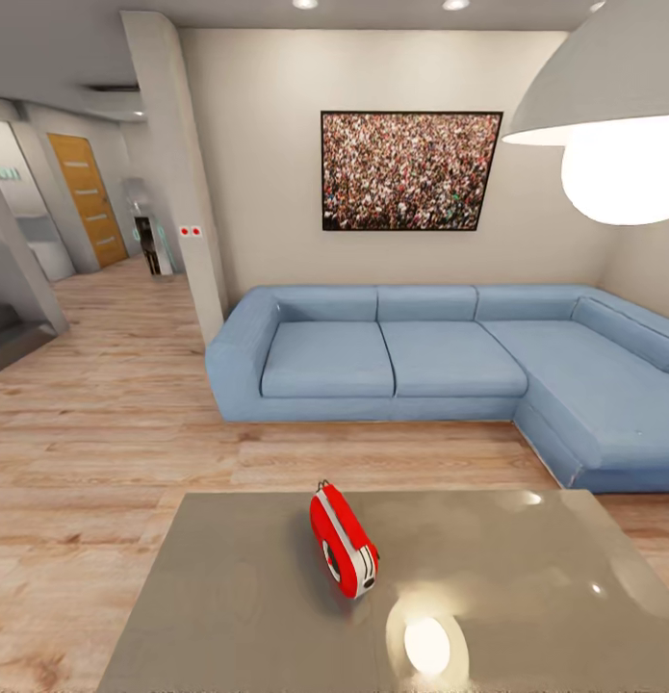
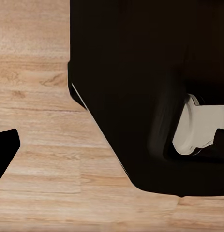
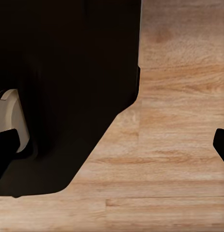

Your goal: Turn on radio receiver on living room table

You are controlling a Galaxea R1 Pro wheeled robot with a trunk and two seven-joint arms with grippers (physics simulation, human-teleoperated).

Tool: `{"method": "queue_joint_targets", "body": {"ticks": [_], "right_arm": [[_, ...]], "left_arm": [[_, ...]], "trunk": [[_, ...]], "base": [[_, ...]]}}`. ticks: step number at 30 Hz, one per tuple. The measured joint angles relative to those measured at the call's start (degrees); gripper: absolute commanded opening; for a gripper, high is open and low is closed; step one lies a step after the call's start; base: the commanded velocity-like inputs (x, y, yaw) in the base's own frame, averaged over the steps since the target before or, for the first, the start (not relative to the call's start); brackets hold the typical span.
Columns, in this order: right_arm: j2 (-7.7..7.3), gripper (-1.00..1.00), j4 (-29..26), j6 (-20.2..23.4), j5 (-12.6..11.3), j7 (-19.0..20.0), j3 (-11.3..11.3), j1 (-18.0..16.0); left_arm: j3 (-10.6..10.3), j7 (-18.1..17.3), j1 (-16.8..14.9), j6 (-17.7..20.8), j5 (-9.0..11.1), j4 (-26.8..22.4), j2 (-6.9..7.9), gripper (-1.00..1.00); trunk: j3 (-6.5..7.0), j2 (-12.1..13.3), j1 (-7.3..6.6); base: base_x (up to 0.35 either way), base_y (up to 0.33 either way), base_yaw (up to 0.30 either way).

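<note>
The red radio receiver [image 1: 343, 553] stands on its edge near the middle of the glossy grey table [image 1: 228, 616], its dial face turned toward the left front and its thin wire handle at the far end. In the left wrist view, my left gripper [image 2: 112, 145] hangs over the plank floor with its dark fingertips [image 2: 6, 150] at the picture's sides, far apart and empty. In the right wrist view, my right gripper [image 3: 112, 145] is held the same way, with its fingertips [image 3: 222, 144] wide apart and nothing between them.
A light blue sectional sofa [image 1: 440, 361] stands beyond the table under a framed crowd picture [image 1: 409, 171]. A hanging lamp [image 1: 613, 125] is close at the upper right. A pillar [image 1: 180, 183] and a hallway lie to the left. My dark base [image 2: 150, 87] shows below both wrists.
</note>
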Motion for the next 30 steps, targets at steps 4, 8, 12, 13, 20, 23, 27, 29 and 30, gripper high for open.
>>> {"method": "queue_joint_targets", "body": {"ticks": [4, 8, 12, 13, 20, 23, 27, 29, 30], "right_arm": [[0.00, 1.00, 0.0, 0.0, 0.0, 0.0, 0.0, 0.0], [0.00, 1.00, 0.0, 0.0, 0.0, 0.0, 0.0, 0.0], [0.00, 1.00, 0.0, 0.0, 0.0, 0.0, 0.0, 0.0], [0.00, 1.00, 0.0, 0.0, 0.0, 0.0, 0.0, 0.0], [0.00, 1.00, 0.0, 0.0, 0.0, 0.0, 0.0, 0.0], [0.00, 1.00, 0.0, 0.0, 0.0, 0.0, 0.0, 0.0], [0.00, 1.00, 0.0, 0.0, 0.0, 0.0, 0.0, 0.0], [0.00, 1.00, 0.0, 0.0, 0.0, 0.0, 0.0, 0.0], [0.00, 1.00, 0.0, 0.0, 0.0, 0.0, 0.0, 0.0]], "left_arm": [[0.0, 0.0, 0.0, 0.0, 0.0, 0.0, 0.00, 1.00], [0.0, 0.0, 0.0, 0.0, 0.0, 0.0, 0.00, 1.00], [0.0, 0.0, 0.0, 0.0, 0.1, 0.0, 0.00, 1.00], [0.0, 0.0, 0.0, 0.0, 0.1, 0.0, 0.00, 1.00], [0.0, 0.0, 0.0, 0.0, 0.1, 0.0, 0.00, 1.00], [0.0, 0.0, 0.0, 0.0, 0.1, 0.0, 0.00, 1.00], [0.0, 0.0, 0.0, 0.0, 0.1, 0.0, -0.03, 1.00], [0.0, 0.0, 0.0, 0.0, 0.1, 0.0, -0.01, 1.00], [0.0, 0.0, 0.0, 0.0, 0.1, 0.0, -0.01, 1.00]], "trunk": [[0.35, 1.6, -0.88], [0.34, 2.4, -1.32], [-0.03, 2.4, -1.32], [-0.12, 2.4, -1.32], [-0.77, 2.4, -1.32], [-1.05, 2.4, -1.32], [-1.42, 2.4, -1.32], [-1.61, 2.4, -1.32], [-1.70, 2.4, -1.32]], "base": [[0.000, 0.000, 0.000], [0.000, 0.000, 0.000], [0.000, 0.000, 0.000], [0.000, 0.000, 0.000], [0.000, 0.000, 0.000], [0.000, 0.000, 0.000], [0.000, 0.000, 0.000], [0.000, 0.000, 0.000], [0.000, 0.000, 0.000]]}}
